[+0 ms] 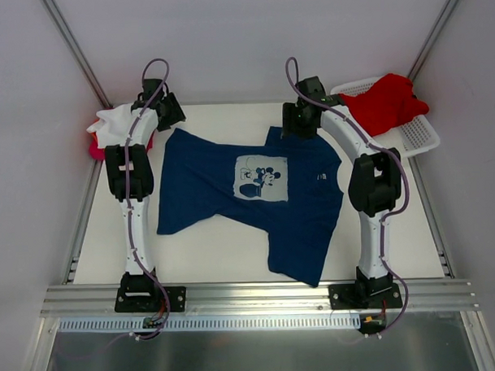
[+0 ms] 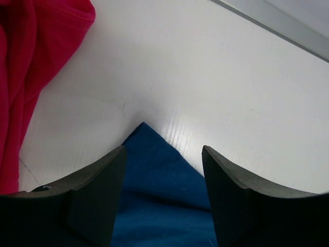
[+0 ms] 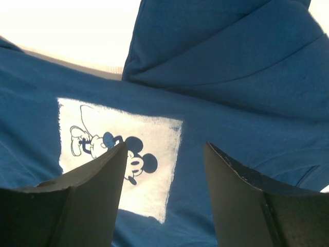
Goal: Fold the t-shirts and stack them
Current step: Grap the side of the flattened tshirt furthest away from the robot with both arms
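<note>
While the navy t-shirt point(image 1: 256, 197) lies print-up and rumpled mid-tabletop point(image 1: 217, 252), its far-left corner point(image 2: 148, 144) points straight into the gap of the left jaws, which stand wide apart and hold nothing. Right jaws are likewise parted and empty, hovering over the far-right edge near the print point(image 3: 154, 139). Judgement: each arm is nearer its own far corner; the left is better lined up.

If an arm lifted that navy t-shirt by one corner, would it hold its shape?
Probably not: the navy t-shirt lies limp, with a soft fold at its far edge, so it would likely droop. Thin cloth, so probably light. Pushed, it would likely bunch rather than slide.
</note>
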